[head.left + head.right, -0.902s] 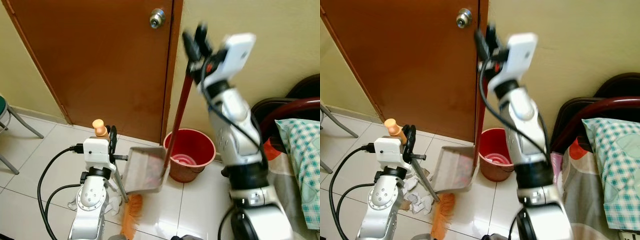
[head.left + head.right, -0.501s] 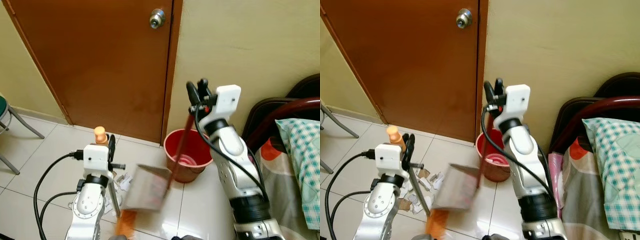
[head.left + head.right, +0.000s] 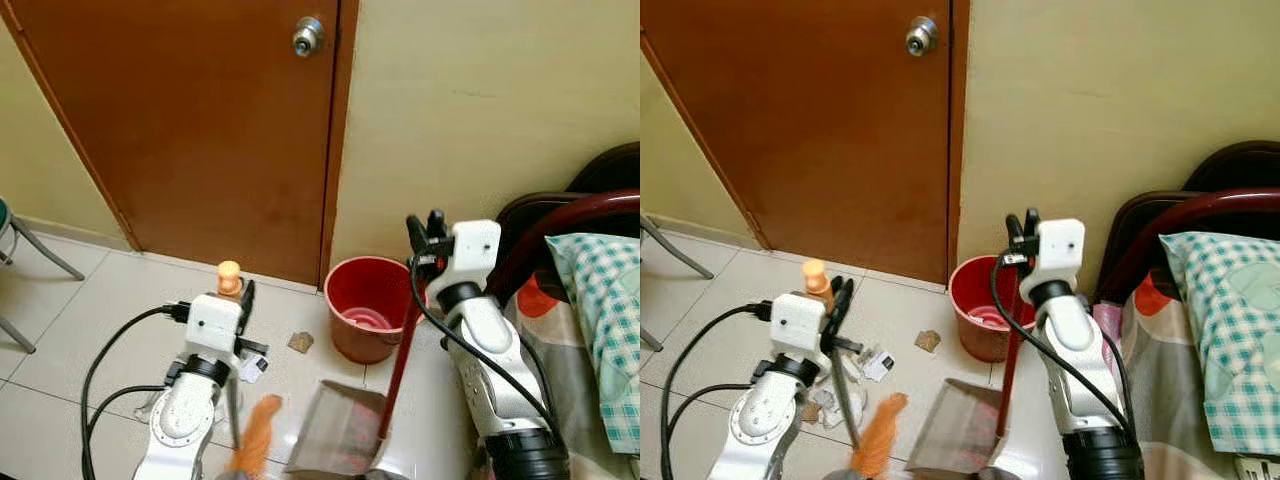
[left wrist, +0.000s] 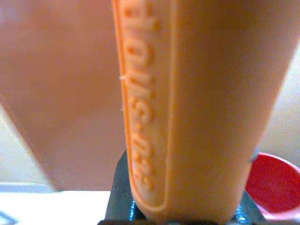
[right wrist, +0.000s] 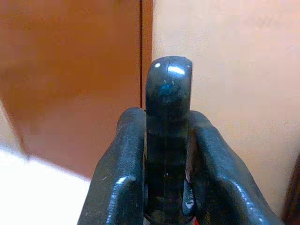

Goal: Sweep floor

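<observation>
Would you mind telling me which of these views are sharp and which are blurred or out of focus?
Left and right eye views: mostly sharp, though the orange broom bristles look smeared. Left wrist view: the orange broom handle sits very close and soft. Right wrist view: the fingers around the black handle tip are fairly crisp, the door behind hazy.

Even warm indoor light, my head views sharp, glare on the floor tiles, my wrist views soft and blurred up close

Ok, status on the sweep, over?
Left claw shut on broom. Right claw shut on dustpan handle, pan on floor. Scraps near bucket.
</observation>
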Available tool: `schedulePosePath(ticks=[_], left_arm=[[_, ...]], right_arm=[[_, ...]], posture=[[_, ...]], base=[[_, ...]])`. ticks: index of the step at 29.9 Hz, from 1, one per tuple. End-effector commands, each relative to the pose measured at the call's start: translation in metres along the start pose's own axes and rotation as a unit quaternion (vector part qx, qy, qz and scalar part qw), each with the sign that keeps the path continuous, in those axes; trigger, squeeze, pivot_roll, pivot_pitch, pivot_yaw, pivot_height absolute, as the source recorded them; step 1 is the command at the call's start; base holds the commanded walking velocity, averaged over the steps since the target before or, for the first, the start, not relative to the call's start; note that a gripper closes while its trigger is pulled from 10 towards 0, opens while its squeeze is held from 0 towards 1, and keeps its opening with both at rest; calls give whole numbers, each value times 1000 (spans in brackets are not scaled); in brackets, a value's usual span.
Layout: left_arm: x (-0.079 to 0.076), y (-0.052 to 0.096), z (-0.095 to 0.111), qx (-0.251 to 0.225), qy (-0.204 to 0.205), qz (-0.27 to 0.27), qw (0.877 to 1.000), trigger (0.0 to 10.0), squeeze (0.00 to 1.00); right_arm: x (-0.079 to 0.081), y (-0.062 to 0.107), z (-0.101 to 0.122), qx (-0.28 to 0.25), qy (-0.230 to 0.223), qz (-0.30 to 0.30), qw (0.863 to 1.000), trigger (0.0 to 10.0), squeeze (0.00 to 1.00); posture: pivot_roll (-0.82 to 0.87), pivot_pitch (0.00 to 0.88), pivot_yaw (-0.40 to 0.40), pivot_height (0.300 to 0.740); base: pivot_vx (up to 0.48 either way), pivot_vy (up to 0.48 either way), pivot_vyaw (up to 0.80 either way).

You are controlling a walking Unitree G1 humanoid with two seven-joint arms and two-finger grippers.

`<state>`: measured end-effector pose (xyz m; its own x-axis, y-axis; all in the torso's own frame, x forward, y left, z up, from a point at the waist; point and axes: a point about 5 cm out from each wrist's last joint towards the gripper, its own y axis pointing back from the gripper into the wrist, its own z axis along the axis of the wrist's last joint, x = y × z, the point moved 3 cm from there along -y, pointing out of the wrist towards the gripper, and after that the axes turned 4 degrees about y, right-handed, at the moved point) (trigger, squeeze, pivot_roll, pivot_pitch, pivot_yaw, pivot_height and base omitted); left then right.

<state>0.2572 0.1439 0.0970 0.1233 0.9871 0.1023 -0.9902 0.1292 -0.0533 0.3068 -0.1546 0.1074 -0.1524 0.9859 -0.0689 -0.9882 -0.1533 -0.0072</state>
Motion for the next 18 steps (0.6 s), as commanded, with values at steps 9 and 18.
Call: schedulePosePath(ticks=[9,18], left_arm=[[-3,-8,8,-11,0,-2,1000,10000,0],[-4,-10,7,-15,0,0,1000,10000,0]], right_arm=[[-11,19,-51,148,14,16,989,10000,0],[-4,19,-62,191,9,46,980,10000,0]], posture=[[30,25,-17,740],[27,5,-30,740]], base=[[0,0,0],[0,0,0]])
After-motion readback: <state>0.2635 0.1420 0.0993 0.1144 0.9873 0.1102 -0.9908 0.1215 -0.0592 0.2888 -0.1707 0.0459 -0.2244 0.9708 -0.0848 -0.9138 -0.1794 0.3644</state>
